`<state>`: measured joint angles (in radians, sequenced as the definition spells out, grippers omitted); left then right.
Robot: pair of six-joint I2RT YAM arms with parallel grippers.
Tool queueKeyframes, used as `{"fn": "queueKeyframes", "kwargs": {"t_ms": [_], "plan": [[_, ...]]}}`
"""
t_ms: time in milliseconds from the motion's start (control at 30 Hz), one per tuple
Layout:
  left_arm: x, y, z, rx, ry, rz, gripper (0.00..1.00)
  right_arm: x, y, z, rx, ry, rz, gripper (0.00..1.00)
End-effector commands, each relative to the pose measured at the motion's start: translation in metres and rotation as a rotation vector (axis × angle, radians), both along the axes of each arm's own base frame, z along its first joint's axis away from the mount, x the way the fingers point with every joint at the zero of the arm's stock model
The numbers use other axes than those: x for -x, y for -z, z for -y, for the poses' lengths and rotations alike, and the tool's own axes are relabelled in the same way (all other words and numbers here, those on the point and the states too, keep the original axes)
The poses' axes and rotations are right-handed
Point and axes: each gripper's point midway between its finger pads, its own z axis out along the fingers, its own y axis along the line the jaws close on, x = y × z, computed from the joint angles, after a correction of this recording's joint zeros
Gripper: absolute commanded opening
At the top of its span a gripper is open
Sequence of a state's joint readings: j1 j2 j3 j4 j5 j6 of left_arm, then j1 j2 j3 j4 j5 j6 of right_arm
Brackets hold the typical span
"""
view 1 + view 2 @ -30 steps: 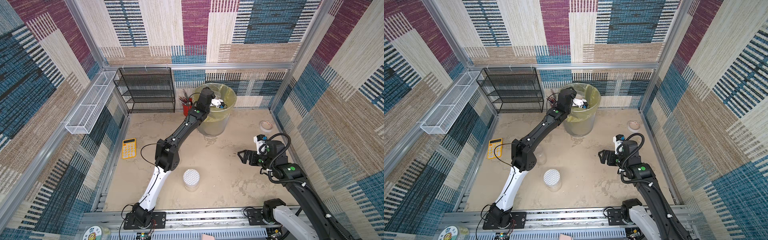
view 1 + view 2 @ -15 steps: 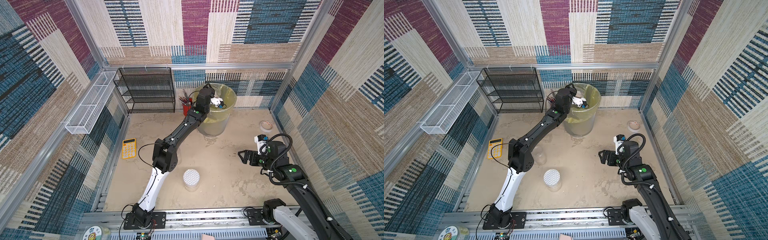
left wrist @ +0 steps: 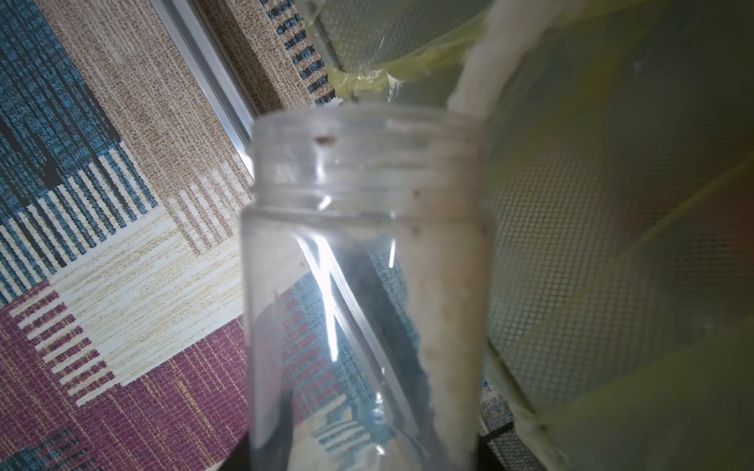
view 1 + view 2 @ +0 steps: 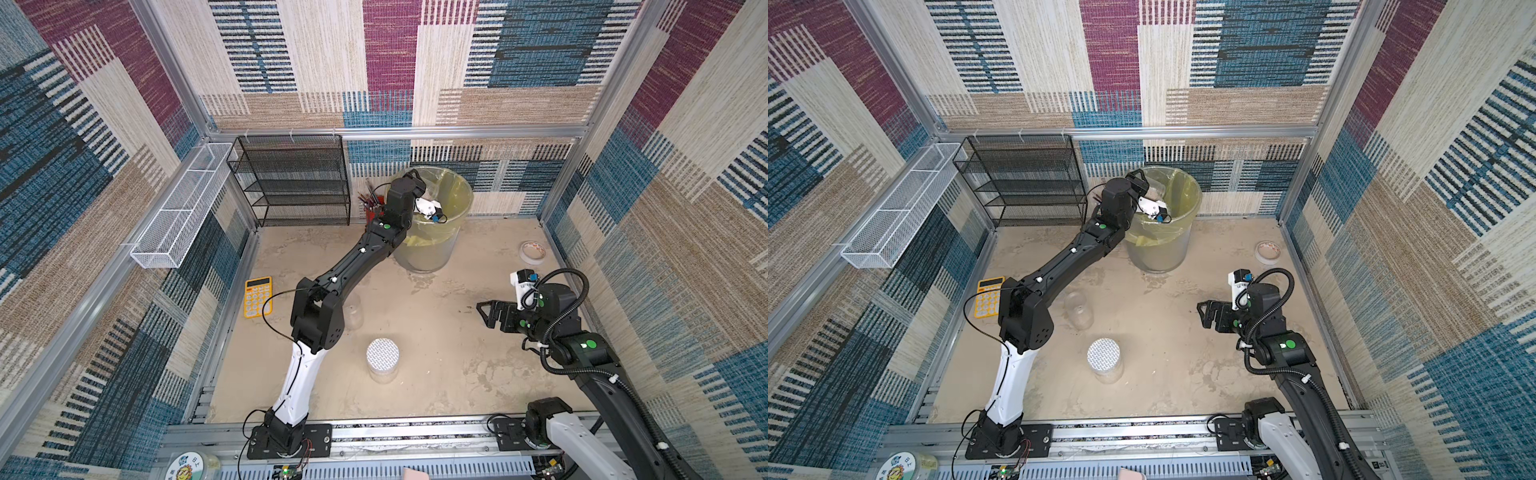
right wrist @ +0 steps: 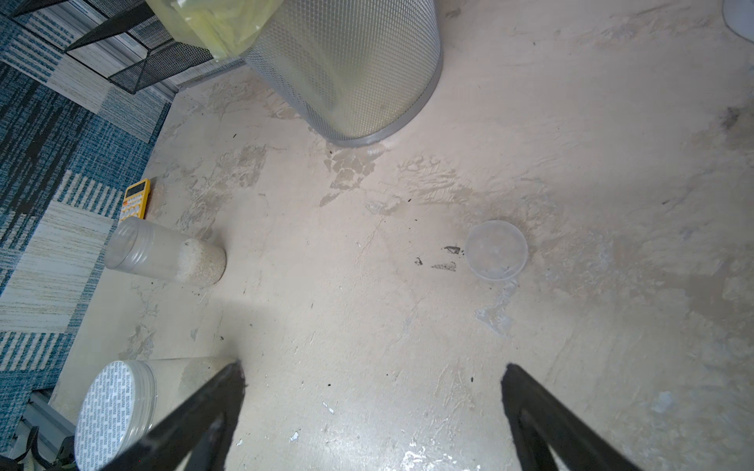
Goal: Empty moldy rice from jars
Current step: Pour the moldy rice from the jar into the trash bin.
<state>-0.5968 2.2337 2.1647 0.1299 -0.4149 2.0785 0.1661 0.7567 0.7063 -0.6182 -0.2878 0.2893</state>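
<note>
My left gripper [image 4: 415,180] is shut on an open clear jar [image 3: 367,253], held tilted over the rim of the mesh bin [image 4: 461,189] with the yellow bag. Pale moldy rice [image 3: 444,310] lies along one wall of that jar. A second clear jar [image 5: 163,255] stands on the table with rice [image 5: 202,261] in its base, partly behind the left arm in a top view [image 4: 1079,309]. The jar with the white grid lid [image 4: 382,359] stands near the front. My right gripper [image 5: 372,369] hangs open above bare table on the right [image 4: 484,313].
A loose clear lid [image 5: 495,250] lies on the table ahead of the right gripper. A yellow calculator [image 4: 258,296] lies at the left. A black mesh shelf [image 4: 291,178] and a red pencil cup [image 4: 371,214] stand at the back, a tape roll [image 4: 532,252] at the right.
The left arm's elbow has swung a little to the left while its wrist stays at the bin rim with the jar. The right arm has barely moved.
</note>
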Motion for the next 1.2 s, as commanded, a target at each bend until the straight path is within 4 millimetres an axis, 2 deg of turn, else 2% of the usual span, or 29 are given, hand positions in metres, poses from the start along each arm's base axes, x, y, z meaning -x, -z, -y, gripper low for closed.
{"fn": "queueKeyframes", "kwargs": {"t_ms": [0, 200, 400, 467, 633, 767, 867, 1167], "plan": [[0.009, -0.004, -0.005, -0.132, 0.004, 0.012, 0.0, -0.004, -0.005, -0.003, -0.014, -0.011, 0.029, 0.99], [0.012, -0.013, -0.005, -0.133, 0.01, 0.016, 0.0, -0.002, -0.012, -0.004, -0.021, -0.013, 0.044, 0.99], [0.028, 0.002, 0.005, -0.191, 0.048, -0.017, 0.0, -0.001, -0.015, -0.003, -0.023, -0.011, 0.053, 0.99], [0.03, -0.007, 0.003, -0.17, 0.041, -0.009, 0.0, -0.002, -0.015, -0.003, -0.025, -0.009, 0.055, 0.99], [0.036, -0.021, 0.012, -0.157, 0.064, 0.009, 0.0, -0.004, -0.019, -0.002, -0.027, 0.002, 0.062, 0.99], [0.041, -0.015, 0.014, -0.167, 0.052, -0.01, 0.0, -0.013, -0.035, -0.001, -0.047, 0.03, 0.078, 0.99], [0.051, -0.002, 0.013, -0.19, 0.077, -0.055, 0.0, -0.023, -0.047, -0.001, -0.057, 0.047, 0.094, 0.99], [0.056, -0.006, 0.008, -0.184, 0.068, -0.06, 0.0, -0.052, -0.093, -0.015, -0.118, 0.014, 0.166, 0.99]]}}
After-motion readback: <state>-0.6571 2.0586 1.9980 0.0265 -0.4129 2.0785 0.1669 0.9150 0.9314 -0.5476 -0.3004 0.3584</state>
